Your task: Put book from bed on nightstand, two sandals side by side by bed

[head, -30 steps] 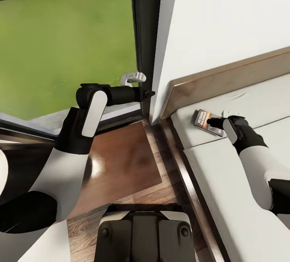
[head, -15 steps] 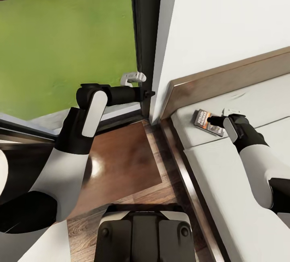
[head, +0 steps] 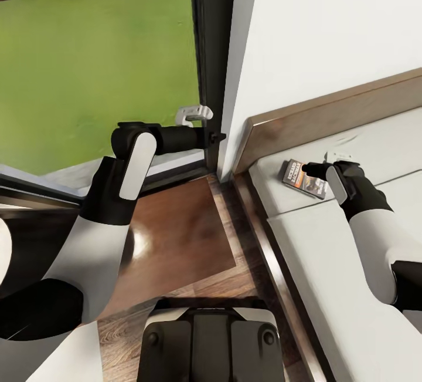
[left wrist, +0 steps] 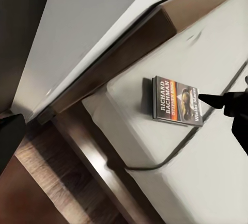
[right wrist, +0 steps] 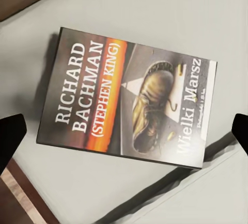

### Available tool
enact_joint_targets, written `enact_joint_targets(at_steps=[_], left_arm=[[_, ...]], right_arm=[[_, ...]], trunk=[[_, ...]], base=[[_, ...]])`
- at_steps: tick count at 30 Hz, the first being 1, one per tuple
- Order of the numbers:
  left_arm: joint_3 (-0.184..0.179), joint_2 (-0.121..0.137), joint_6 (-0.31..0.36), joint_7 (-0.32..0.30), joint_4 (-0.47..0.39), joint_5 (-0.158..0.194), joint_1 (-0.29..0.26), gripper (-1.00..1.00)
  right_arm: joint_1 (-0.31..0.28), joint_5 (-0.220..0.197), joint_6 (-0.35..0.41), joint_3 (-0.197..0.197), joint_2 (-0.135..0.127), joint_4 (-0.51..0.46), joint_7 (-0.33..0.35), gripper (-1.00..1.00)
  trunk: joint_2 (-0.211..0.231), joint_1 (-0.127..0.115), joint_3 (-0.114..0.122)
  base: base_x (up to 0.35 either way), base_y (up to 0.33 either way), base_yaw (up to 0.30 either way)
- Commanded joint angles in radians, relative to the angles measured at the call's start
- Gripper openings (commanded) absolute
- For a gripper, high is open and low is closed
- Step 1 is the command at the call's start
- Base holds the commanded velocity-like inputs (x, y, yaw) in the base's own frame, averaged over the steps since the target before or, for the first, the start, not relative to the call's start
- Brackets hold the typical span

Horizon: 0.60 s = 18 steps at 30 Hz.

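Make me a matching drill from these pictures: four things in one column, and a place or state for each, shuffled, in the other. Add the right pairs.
Things
1. small dark paperback book with an orange band
2. right hand
3. glossy dark-brown wooden nightstand
4. left hand

Places or states
A. raised in front of the dark window frame
B. lying flat on the off-white mattress of the bed near the brown headboard
C. open, one black fingertip either side of the cover
D. standing on the wood-plank floor between window and bed

Pairs: 1-B, 2-C, 3-D, 4-A
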Motion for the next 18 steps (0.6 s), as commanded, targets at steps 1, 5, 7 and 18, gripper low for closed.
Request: enact_joint_targets(at_steps=[1,5,7,18], left_arm=[[0.001,0.0,0.004,-0.005,0.0,-0.005,-0.001,1.0],[0.001,0.0,0.004,-0.004,0.0,-0.007,0.0,1.0],[0.001,0.001,0.004,-0.004,0.001,-0.008,0.002,1.0],[0.001,0.002,0.004,-0.002,0.002,-0.007,0.018,1.0]], right_arm=[[0.0,-0.011,0.005,0.001,0.0,-0.002,-0.007,1.0],[0.0,-0.011,0.041,0.002,0.001,-0.004,-0.006,1.0],[0.0,-0.011,0.05,0.002,0.002,-0.004,-0.005,1.0],[0.0,-0.012,0.069,0.061,0.005,-0.004,-0.005,1.0]], trunk=[[-0.002,0.001,-0.001],[-0.002,0.001,-0.001],[-0.002,0.001,-0.001],[-0.002,0.001,-0.001]], base=[[0.0,0.0,0.0],[0.0,0.0,0.0],[0.0,0.0,0.0],[0.0,0.0,0.0]])
